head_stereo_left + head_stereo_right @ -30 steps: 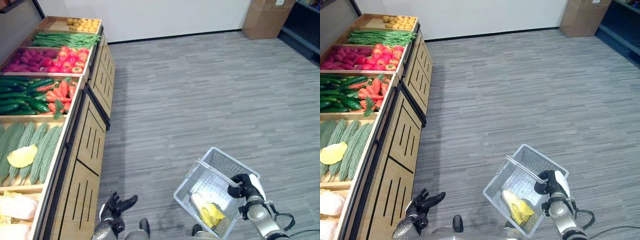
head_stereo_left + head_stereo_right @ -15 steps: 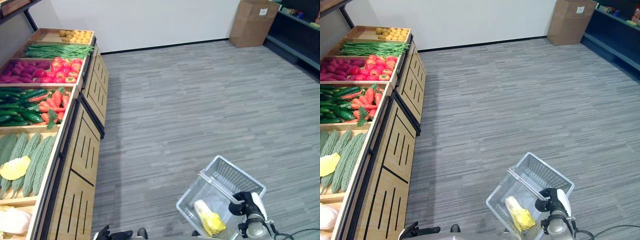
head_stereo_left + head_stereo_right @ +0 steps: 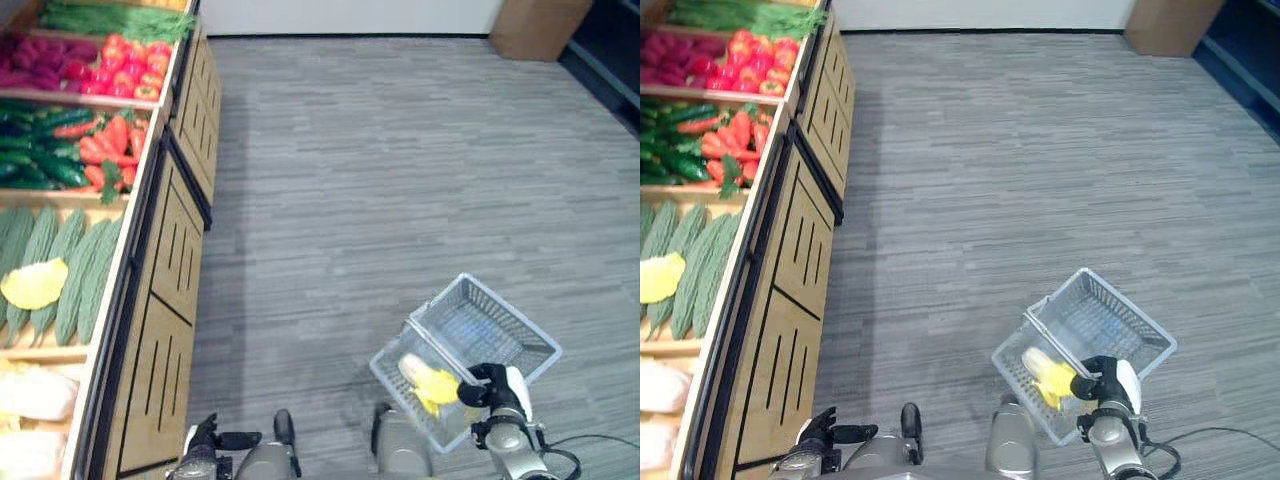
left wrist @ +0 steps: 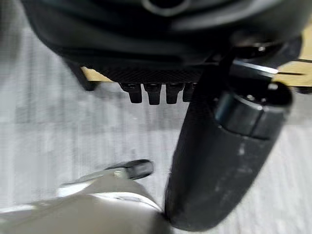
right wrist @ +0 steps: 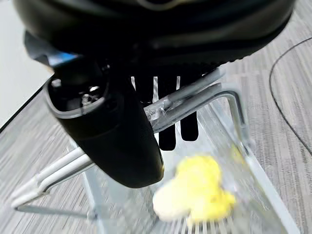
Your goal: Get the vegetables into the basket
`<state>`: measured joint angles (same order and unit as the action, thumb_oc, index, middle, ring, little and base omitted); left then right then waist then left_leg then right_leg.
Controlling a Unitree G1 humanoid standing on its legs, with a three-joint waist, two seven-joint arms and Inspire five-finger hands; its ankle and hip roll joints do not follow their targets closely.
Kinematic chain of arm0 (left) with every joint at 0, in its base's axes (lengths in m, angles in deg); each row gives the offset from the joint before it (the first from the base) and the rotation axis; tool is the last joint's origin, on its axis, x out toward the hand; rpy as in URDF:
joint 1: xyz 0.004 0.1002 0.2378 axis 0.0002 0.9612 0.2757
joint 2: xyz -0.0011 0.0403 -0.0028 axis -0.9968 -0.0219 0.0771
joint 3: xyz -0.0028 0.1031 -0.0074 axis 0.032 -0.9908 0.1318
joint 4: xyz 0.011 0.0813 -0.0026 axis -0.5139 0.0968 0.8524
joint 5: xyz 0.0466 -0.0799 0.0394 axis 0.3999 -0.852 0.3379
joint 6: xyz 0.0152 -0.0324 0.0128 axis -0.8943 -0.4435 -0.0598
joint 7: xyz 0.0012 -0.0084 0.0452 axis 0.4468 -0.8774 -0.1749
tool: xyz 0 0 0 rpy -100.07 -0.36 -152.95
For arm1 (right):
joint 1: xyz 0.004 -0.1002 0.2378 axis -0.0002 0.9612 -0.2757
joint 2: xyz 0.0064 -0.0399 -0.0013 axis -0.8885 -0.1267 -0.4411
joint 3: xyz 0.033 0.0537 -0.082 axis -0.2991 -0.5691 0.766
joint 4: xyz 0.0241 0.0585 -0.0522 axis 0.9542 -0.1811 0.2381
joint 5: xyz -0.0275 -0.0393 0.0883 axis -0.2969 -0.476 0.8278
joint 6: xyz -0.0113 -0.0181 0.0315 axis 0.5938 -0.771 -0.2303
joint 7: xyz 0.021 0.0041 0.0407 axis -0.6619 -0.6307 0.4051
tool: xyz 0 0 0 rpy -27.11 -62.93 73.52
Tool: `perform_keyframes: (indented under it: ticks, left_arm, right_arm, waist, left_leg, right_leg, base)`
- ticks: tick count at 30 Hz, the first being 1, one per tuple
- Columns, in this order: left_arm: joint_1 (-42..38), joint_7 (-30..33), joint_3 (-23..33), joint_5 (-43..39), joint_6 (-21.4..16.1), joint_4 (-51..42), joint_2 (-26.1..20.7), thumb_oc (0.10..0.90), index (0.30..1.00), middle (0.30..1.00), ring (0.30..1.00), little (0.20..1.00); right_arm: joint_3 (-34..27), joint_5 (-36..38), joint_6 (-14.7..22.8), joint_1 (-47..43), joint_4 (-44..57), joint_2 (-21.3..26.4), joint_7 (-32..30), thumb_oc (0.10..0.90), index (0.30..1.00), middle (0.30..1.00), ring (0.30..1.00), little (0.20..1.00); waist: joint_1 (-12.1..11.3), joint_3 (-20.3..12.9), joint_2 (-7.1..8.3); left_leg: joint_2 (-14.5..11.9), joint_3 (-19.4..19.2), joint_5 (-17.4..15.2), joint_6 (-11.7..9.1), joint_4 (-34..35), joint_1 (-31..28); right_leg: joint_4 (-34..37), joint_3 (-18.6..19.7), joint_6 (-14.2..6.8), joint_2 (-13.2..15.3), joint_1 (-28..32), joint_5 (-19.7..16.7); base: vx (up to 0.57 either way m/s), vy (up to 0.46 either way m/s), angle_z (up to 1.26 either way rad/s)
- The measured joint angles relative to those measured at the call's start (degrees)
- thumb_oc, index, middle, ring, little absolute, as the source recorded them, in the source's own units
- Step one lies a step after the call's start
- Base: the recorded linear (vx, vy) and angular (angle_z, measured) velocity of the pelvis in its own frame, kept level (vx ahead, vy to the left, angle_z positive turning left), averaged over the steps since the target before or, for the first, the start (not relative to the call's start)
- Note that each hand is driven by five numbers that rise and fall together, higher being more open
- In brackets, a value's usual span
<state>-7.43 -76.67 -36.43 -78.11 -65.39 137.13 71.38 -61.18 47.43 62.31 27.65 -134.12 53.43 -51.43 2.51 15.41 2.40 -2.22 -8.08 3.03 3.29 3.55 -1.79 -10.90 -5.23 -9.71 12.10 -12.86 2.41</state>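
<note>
i keep my right hand [image 5: 117,131] with fingers [image 5: 168,122] curled round the basket [image 3: 500,345] handle, carrying the yellow vegetable [image 3: 430,380] inside, while my left hand [image 3: 205,440] hangs free, fingers loosely spread.

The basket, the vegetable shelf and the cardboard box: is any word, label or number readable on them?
None can be read.
Basket, held by its handle in the right robot hand: no text visible.
Vegetable shelf: no signs or price labels visible.
Cardboard box: no label visible.
</note>
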Motion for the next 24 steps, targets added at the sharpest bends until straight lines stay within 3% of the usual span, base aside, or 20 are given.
perform_keyframes:
  ticks: [2,5,6,8,9,10,12,13,15,16,19,22,24]
  left_arm:
    - [0.11,0.2,0.0,0.02,-0.07,0.13,0.12,0.9,1.0,1.0,1.0,1.0]
    - [0.55,0.57,1.03,0.02,-0.13,1.21,0.37,0.9,1.0,1.0,1.0,1.0]
    - [1.59,0.73,1.05,0.01,-0.35,1.12,0.82,0.9,1.0,1.0,1.0,1.0]
    - [2.93,1.15,1.43,-0.09,-0.63,1.02,2.05,0.9,1.0,1.0,1.0,1.0]
    - [3.0,1.19,1.51,-0.42,-0.63,0.88,2.15,0.9,1.0,1.0,1.0,1.0]
    - [3.2,1.2,1.43,-0.59,-0.72,0.68,2.68,0.9,1.0,1.0,1.0,1.0]
    - [2.99,1.01,0.83,-0.59,-0.84,-0.35,2.45,0.9,1.0,1.0,1.0,1.0]
    - [2.99,1.15,0.92,-0.96,-0.78,-0.5,2.51,0.9,1.0,1.0,1.0,1.0]
    - [2.54,1.16,0.85,-2.53,-1.22,-1.33,2.12,0.9,1.0,1.0,1.0,1.0]
    - [1.74,1.26,0.89,-2.94,-1.65,-2.13,1.55,0.9,1.0,1.0,1.0,1.0]
    - [1.02,1.21,0.86,-2.96,-1.71,-2.73,0.84,0.9,1.0,1.0,1.0,1.0]
    - [0.22,1.35,0.76,-2.94,-1.57,-2.82,0.67,0.9,1.0,1.0,1.0,1.0]
    - [-0.31,1.54,-0.49,-2.92,-1.41,-2.75,0.34,0.9,1.0,1.0,1.0,1.0]
  right_arm:
    - [0.3,-0.01,0.06,-0.55,-0.58,-0.08,0.0,0.4,0.3,0.3,0.3,0.3]
    - [0.53,0.08,0.07,-0.34,-0.66,-0.58,0.04,0.4,0.3,0.3,0.3,0.3]
    - [-0.07,0.17,-0.07,0.1,-1.36,-0.27,-0.05,0.4,0.3,0.3,0.3,0.3]
    - [-0.17,0.16,0.01,0.34,-1.79,0.33,0.06,0.4,0.3,0.3,0.3,0.3]
    - [-0.17,0.16,0.01,0.3,-1.78,0.57,0.06,0.4,0.3,0.3,0.3,0.3]
    - [-0.13,0.15,0.13,0.2,-1.73,0.9,0.07,0.4,0.3,0.3,0.3,0.3]
    - [-0.31,0.2,1.15,1.06,-0.77,2.79,-0.02,0.4,0.3,0.3,0.3,0.3]
    - [-0.4,0.2,1.15,0.4,-0.81,3.13,-0.03,0.4,0.3,0.3,0.3,0.3]
    - [-0.46,0.18,1.2,0.14,-0.81,3.14,0.04,0.4,0.3,0.3,0.3,0.3]
    - [-0.55,0.2,1.35,-0.01,-0.83,3.12,0.04,0.4,0.3,0.3,0.3,0.3]
    - [-1.03,0.31,1.66,-0.13,-1.36,3.13,-0.09,0.4,0.3,0.3,0.3,0.3]
    - [-2.22,0.69,1.78,0.72,-1.32,2.79,-0.33,0.4,0.3,0.3,0.3,0.3]
    - [-2.26,0.67,1.82,1.11,-1.45,2.14,-1.08,0.4,0.3,0.3,0.3,0.3]
  waist:
    - [-0.03,0.07,0.12]
    - [0.3,0.1,0.12]
    - [0.22,-0.49,-0.63]
    - [0.18,-1.44,-2.55]
    - [-0.12,-1.6,-2.75]
    - [-0.24,-2.02,-3.86]
    - [0.02,-3.23,-4.16]
    - [-0.02,-3.39,-4.64]
    - [-0.31,-2.94,-3.48]
    - [-0.68,-2.36,-2.25]
    - [-1.25,-1.62,-1.07]
    - [-1.3,-1.4,-0.62]
    - [-1.27,-1.26,-0.64]
  left_leg:
    - [0.24,0.45,-0.02,-0.04,0.04,-0.55]
    - [0.24,3.12,-0.86,-1.36,0.51,-2.32]
    - [-1.45,4.1,-1.42,-2.74,1.59,-3.75]
    - [-4.85,4.37,-1.16,-3.37,1.17,-4.76]
    - [-5.59,4.4,-1.41,-4.35,-0.05,-4.82]
    - [-6.13,4.64,-1.1,-3.92,-1.41,-4.12]
    - [-7.35,7.34,0.47,-7.0,-2.66,-1.57]
    - [-7.67,7.4,0.73,-7.32,-3.75,-0.65]
    - [-7.27,8.93,1.46,-8.56,-9.46,3.01]
    - [-6.54,9.72,2.7,-10.35,-14.33,6.38]
    - [-7.17,8.74,4.75,-11.61,-17.33,8.63]
    - [-7.31,2.9,2.07,-11.0,-10.86,9.14]
    - [-7.58,0.39,2.44,-11.03,0.51,9.85]
  right_leg:
    - [6.66,0.17,-0.48,-0.13,1.58,-1.27]
    - [6.65,3.38,0.75,-2.01,4.09,-3.5]
    - [6.45,2.23,1.38,-3.41,5.2,-5.32]
    - [6.43,0.36,2.6,-5.95,7.1,-5.45]
    - [6.55,-0.78,3.18,-6.36,7.94,-5.43]
    - [6.09,-1.42,3.42,-7.37,8.59,-4.89]
    - [4.86,-4.43,5.13,-7.92,7.56,-3.5]
    - [4.08,-4.67,5.38,-8.47,7.27,-2.86]
    - [2.82,-5.53,6.13,-8.11,7.04,-1.17]
    - [3.02,-6.68,7.22,-6.95,7.08,-0.24]
    - [4.14,-8.26,8.25,-6.73,9.07,-0.45]
    - [6.82,-10.16,8.49,-6.34,11.17,0.21]
    - [9.79,-10.14,8.4,-7.64,11.66,0.13]
  base:
    - [0.27,-0.111,0.38]
    - [0.22,-0.161,0.54]
    - [0.13,-0.138,0.73]
    - [0.17,-0.258,0.53]
    - [0.14,-0.285,0.27]
    - [0.05,-0.129,0.38]
    - [0.09,-0.192,0.59]
    - [0.09,-0.261,0.46]
    - [0.04,-0.157,0.43]
    - [0.06,-0.074,0.44]
    - [0.07,0.001,0.35]
    - [0.16,0.084,0.39]
    - [0.18,0.094,0.21]
